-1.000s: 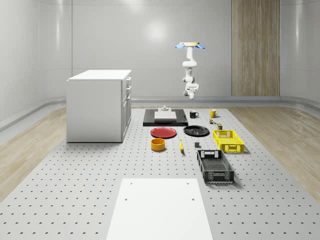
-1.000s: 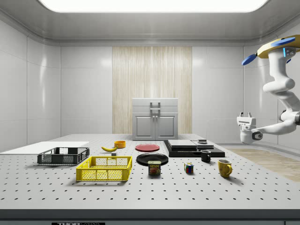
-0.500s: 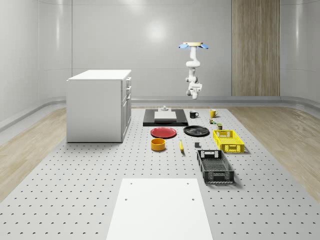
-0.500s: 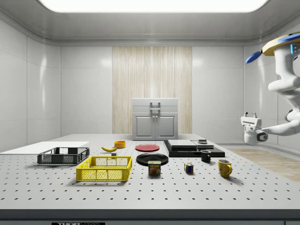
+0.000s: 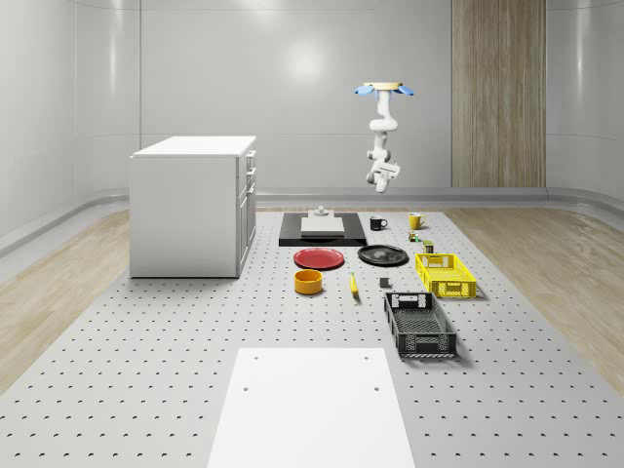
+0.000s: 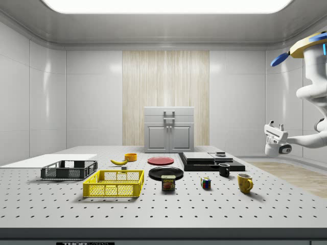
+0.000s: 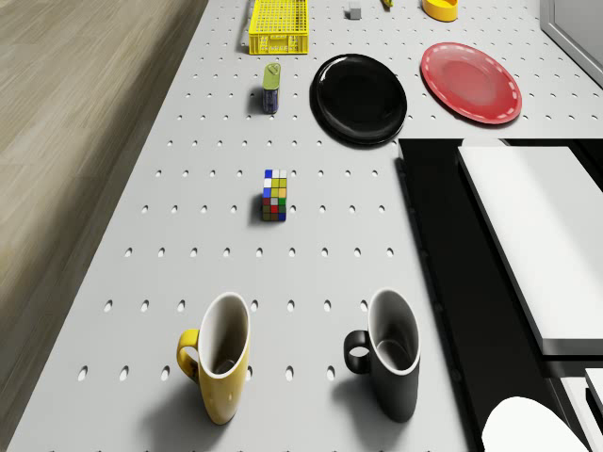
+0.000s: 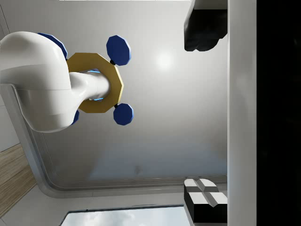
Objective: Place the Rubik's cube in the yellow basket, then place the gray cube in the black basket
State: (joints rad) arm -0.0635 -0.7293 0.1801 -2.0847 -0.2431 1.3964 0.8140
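The Rubik's cube [image 7: 274,195] [image 6: 206,182] [image 5: 413,236] stands on the perforated table, between the mugs and a small can. The yellow basket [image 5: 445,274] [image 6: 114,184] [image 7: 279,25] and the black basket [image 5: 419,324] [image 6: 69,169] sit in a row along the whole-scene view's right. The small gray cube [image 5: 384,283] [image 7: 353,11] lies beside the yellow basket. The drone [image 5: 385,89] [image 6: 311,43] [image 8: 96,82] hovers high over the table's far end. My gripper [image 6: 273,124] [image 5: 380,175] [image 8: 204,113] hangs well above the table, pointing upward, open and holding nothing.
A yellow mug [image 7: 221,363] and a black mug [image 7: 391,353] stand below the drone. A black slab [image 7: 443,245] carries a white board. A black plate [image 7: 359,98], a red plate [image 7: 470,82], a can [image 7: 271,88], an orange bowl [image 5: 308,282], a banana [image 5: 353,284] and a white cabinet [image 5: 195,205] are further along.
The drone, arm and gripper have drifted toward the whole-scene view's right and toward the side view's right. The gripper has tilted a little. Nothing on the table has moved.
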